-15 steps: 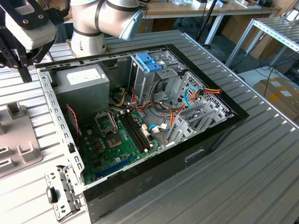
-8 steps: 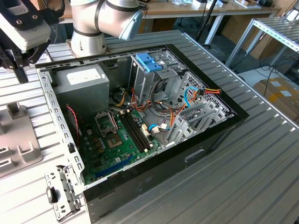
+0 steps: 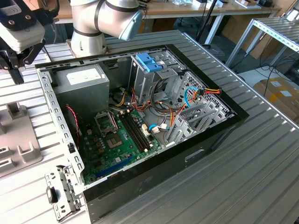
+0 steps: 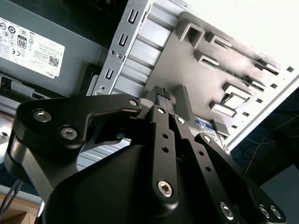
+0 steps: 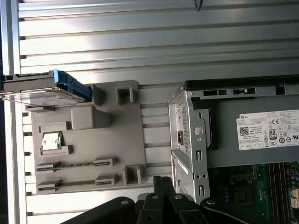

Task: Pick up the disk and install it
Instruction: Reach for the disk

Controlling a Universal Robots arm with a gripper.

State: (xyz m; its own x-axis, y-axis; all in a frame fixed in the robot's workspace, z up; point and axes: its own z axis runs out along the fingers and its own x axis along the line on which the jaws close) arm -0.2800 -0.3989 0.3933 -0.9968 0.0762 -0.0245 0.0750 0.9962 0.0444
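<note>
Closed and empty: gripper [image 4: 169, 92], black fingers [image 4: 161, 140] side by side with the tips together and nothing between them in both wrist views. In the exterior view, hanging over the slatted aluminium table [image 3: 261, 186] off the exterior view's left of the open computer case [image 3: 187, 163], above a grey fixture plate [image 5: 84, 149]. On that plate, at the end away from the gripper, in the first wrist view: the disk [image 5: 39, 93], well apart from the fingers and untouched, its grey body framed by a bright blue side rail [image 5: 70, 84]. Partly cut by the picture's edge, so full length not to be judged; the visible stretch running along the table's slats, the blue-railed end pointing toward the case side of the plate, just beside a small grey block [image 5: 88, 116]. Whether flat or tilted, not clear. Farther along the plate toward the gripper, a small shiny square chip [image 5: 51, 140] in its own holder. Inside the case, a grey power supply [image 5: 229, 154] with a white label in the corner nearest the plate, a green motherboard [image 3: 117, 140] below it, and a light-blue plastic bracket [image 3: 148, 61] atop the drive cage.
</note>
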